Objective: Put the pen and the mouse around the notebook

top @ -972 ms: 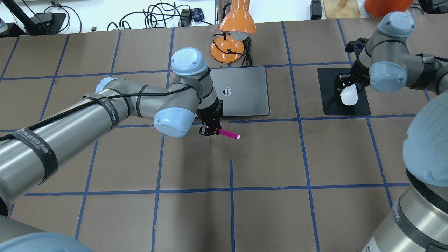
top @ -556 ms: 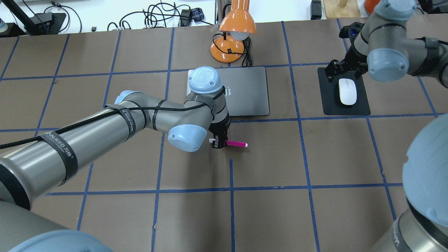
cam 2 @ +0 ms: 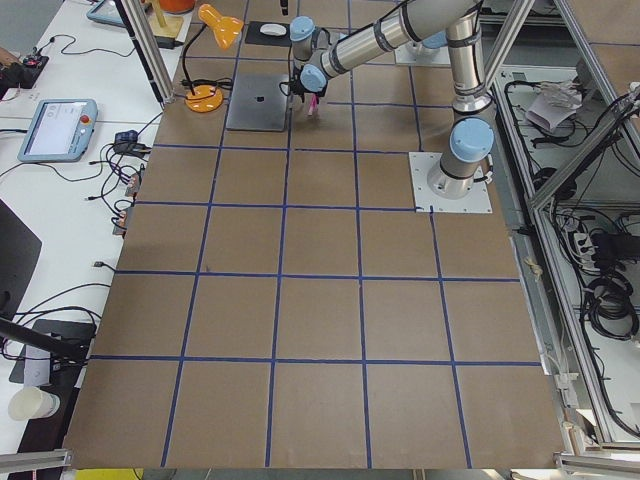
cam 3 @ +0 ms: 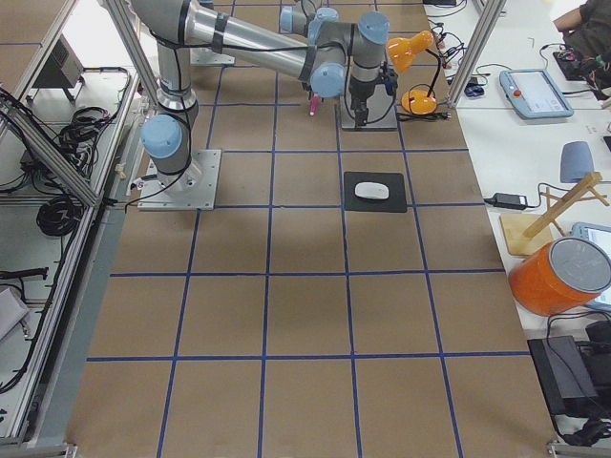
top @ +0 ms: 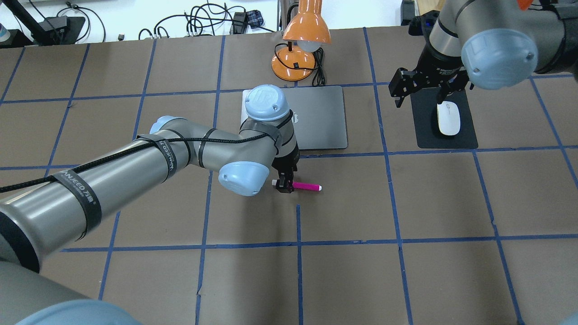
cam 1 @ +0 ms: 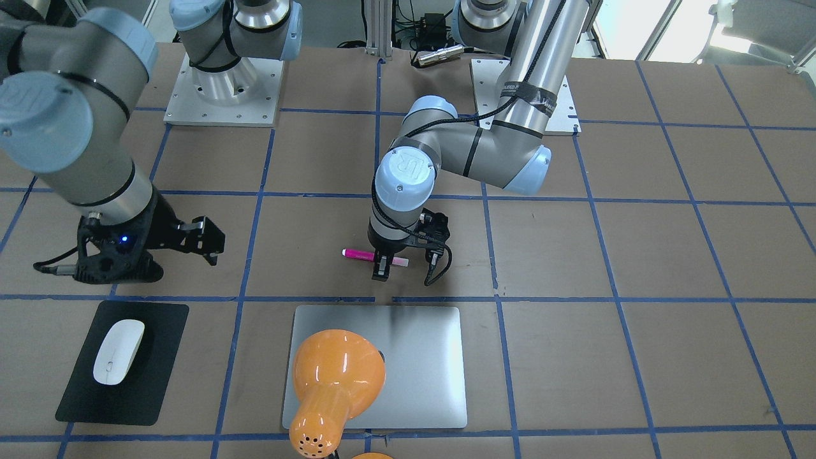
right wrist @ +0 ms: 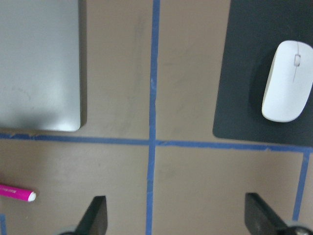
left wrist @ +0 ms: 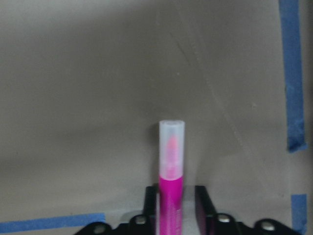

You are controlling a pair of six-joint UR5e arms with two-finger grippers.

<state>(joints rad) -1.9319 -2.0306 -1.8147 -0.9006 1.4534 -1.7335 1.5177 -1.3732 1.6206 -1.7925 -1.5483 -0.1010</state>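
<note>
Just on the near side of the notebook [top: 320, 117], my left gripper [top: 284, 185] is opening around the pen [top: 308, 186]. It is close to one end, so most of the magenta barrel sticks out to my right. The pen lies level, roughly along the notebook's near edge and apart from it, resting on the table [top: 361, 203].

To finish this well, I judge I should open only a little more, so neither finger flicks it, and lift vertically. A round barrel may roll if I drag sideways. The spot looks fair for "around": beside the slab, not on it.

My left arm comes in from the near left with the elbow folded, and the wrist is turned so the fingers point down at the table. My right gripper [top: 419, 97] hangs raised between the notebook and the black mat [top: 451, 141], toward their near side. Its jaws are spread wide with nothing in them. The mouse [top: 449, 118] lies on that mat, well to the right of the notebook and apart from the gripper.
</note>
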